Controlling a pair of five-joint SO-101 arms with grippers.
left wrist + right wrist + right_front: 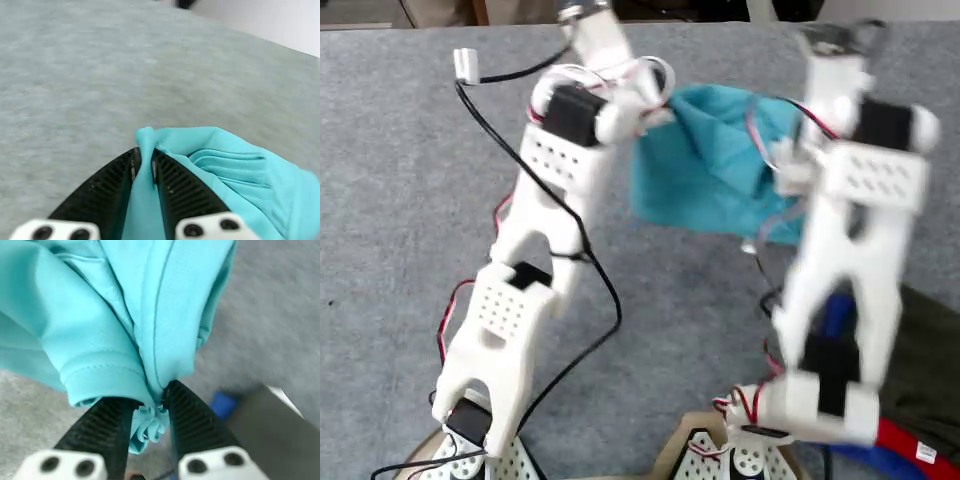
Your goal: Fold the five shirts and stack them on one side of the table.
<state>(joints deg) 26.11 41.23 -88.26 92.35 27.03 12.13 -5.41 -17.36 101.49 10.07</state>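
A teal shirt (712,160) hangs bunched above the far middle of the grey table, held between both arms. My left gripper (143,165) is shut on a pinched fold of the teal shirt (225,170), with cloth squeezed between its black ribbed fingers (115,185). My right gripper (150,402) is shut on a gathered hem of the same shirt (125,305), which drapes away from its fingers (190,425). In the high view the left arm (555,150) rises at the shirt's left edge and the right arm (850,200) at its right edge.
A heap of other shirts, dark olive (925,350), red (910,440) and blue (835,315), lies at the near right corner behind the right arm. Cables trail over the grey table (400,200), whose left half is bare felt.
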